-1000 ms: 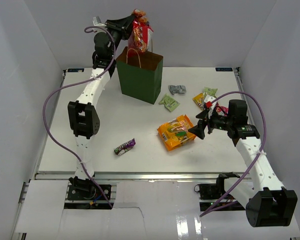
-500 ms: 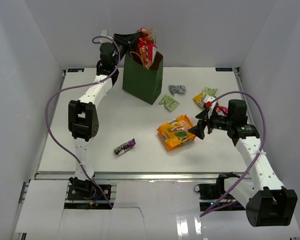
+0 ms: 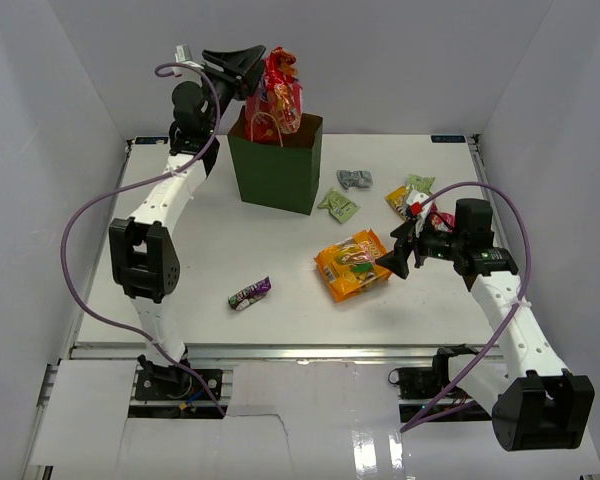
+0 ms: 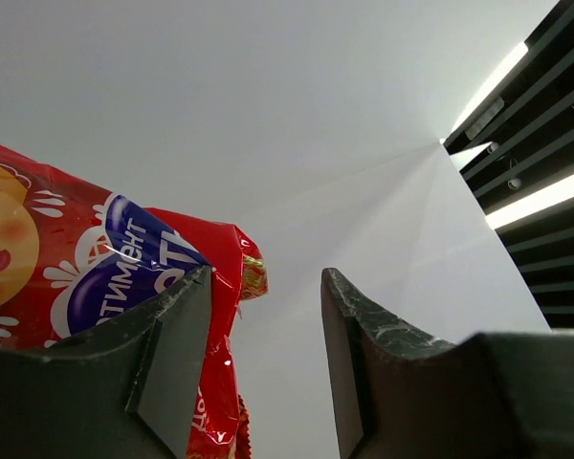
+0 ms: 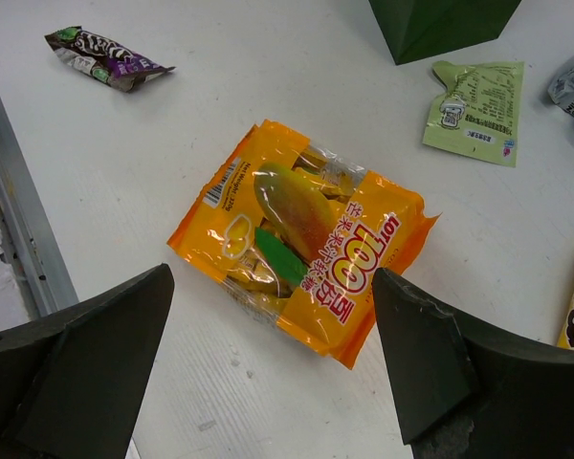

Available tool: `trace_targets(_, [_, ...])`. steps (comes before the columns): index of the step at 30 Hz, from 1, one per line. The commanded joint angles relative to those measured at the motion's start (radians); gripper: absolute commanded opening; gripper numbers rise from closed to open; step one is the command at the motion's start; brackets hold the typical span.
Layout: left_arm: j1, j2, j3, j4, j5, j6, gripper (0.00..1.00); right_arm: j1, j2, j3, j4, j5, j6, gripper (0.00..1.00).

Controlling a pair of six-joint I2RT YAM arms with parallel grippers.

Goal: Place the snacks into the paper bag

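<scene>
The dark green paper bag point(image 3: 275, 175) stands at the back of the table. A red packet point(image 3: 283, 92) sticks up out of its mouth. My left gripper point(image 3: 242, 62) is open just left of the packet's top; in the left wrist view the red packet point(image 4: 86, 277) rests against the left finger, and the left gripper point(image 4: 268, 277) has a clear gap between its jaws. My right gripper point(image 3: 395, 255) is open and hovers over the orange bag point(image 3: 353, 263), which lies flat below the right gripper point(image 5: 273, 275) in the right wrist view point(image 5: 306, 239).
A purple bar point(image 3: 249, 293) lies at the front left. A light-green wrapper point(image 3: 338, 205), a grey wrapper point(image 3: 354, 178), a yellow packet point(image 3: 398, 198) and another light-green wrapper point(image 3: 419, 183) lie right of the bag. White walls enclose the table.
My left gripper has lowered the red packet into the bag's mouth, opened, and moved to the left. The bag shifted slightly left. The right arm has not moved.
</scene>
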Motion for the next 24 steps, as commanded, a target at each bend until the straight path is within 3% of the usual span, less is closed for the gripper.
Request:
trace_targets(1, [0.015,-0.135,-0.018,0.138,-0.017,0.005,0.59,0.008,0.004,-0.015,0.027,-0.021,-0.002,0.90])
trace_targets(12, [0.044,-0.187,-0.150,0.147,0.004,0.005,0.65,0.008,0.008,-0.014,0.025,-0.013,-0.006,0.90])
trace_targets(24, [0.047,-0.298,-0.280,0.071,-0.049,0.166,0.74,0.008,0.008,-0.012,0.023,-0.017,-0.006,0.90])
